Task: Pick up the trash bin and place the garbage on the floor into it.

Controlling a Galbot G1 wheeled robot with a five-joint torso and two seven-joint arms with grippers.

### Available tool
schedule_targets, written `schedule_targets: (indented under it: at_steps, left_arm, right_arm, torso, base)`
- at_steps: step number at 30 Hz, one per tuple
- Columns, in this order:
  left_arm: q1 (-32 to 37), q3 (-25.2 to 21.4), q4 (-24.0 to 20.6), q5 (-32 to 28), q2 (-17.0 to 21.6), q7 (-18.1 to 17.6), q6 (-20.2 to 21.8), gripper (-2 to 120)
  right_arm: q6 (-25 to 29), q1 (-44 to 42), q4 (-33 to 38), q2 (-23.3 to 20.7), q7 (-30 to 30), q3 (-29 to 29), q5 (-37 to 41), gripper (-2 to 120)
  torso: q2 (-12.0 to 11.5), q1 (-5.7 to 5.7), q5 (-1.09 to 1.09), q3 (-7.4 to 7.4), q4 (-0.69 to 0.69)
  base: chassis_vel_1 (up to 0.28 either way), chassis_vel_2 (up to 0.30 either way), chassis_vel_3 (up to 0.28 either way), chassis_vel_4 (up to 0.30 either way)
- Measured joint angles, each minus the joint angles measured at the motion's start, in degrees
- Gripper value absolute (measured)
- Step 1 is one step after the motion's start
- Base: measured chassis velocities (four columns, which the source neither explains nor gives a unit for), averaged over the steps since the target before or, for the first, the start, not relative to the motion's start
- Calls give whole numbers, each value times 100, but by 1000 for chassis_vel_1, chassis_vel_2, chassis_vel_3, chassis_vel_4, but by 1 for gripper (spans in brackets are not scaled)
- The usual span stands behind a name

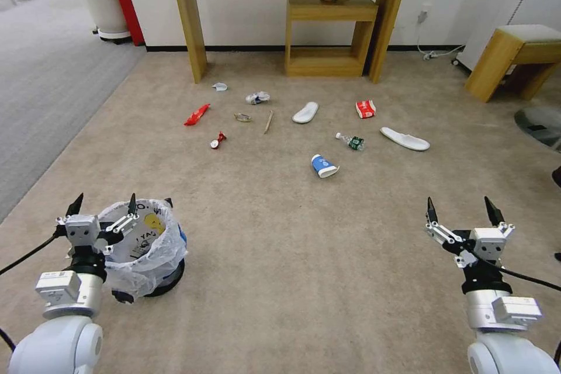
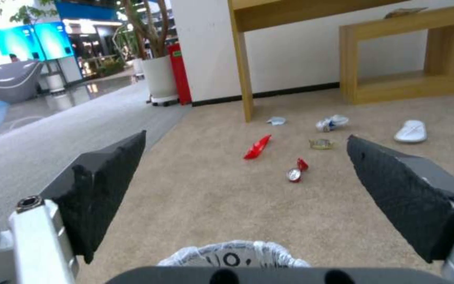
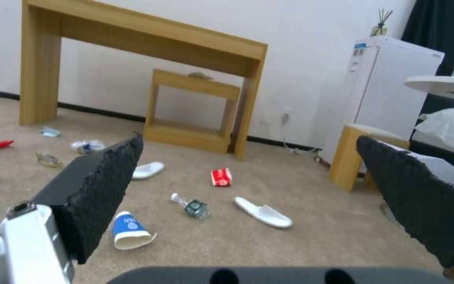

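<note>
From the head camera, the left gripper (image 1: 103, 205) is up at the near rim of the trash bin (image 1: 146, 248), fingers spread wide and gripping nothing, one black tip over the bag-lined mouth and the other outside it. The bin stands upright on the beige carpet (image 1: 263, 234) at the robot's left, so the pick-up step is in hand and not yet done. The right gripper (image 1: 461, 211) is held up on the right, splayed open and empty, well apart from everything. Ahead lies the garbage: a red wrapper (image 1: 197, 114), a wooden stick (image 1: 268, 121), a white slipper (image 1: 305, 112), a blue-white cup (image 1: 324, 166), a small bottle (image 1: 351, 141) and a second slipper (image 1: 405, 139). Over to the left wrist camera: its two dark pads gape, and the bag's white rim (image 2: 233, 256) sits between and just below them, the lettering showing. The right wrist camera looks past its open pads at the cup (image 3: 129, 232), the bottle (image 3: 191, 205) and the red-and-white packet (image 3: 221, 176), all untouched. My read: the next move calls for the left fingers to settle astride the bin's rim and close firmly, because that crinkly bag could slip.
</note>
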Motion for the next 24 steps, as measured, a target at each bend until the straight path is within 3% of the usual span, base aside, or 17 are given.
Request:
schedule_targets:
  at_steps: [24]
  left_arm:
    - [12, 7, -54, -27, -69, -7, 6, 100]
  right_arm:
    - [34, 23, -13, 9, 27, 10, 38, 100]
  torso:
    - [0, 0, 0, 0, 0]
  base:
    - [0, 0, 0, 0]
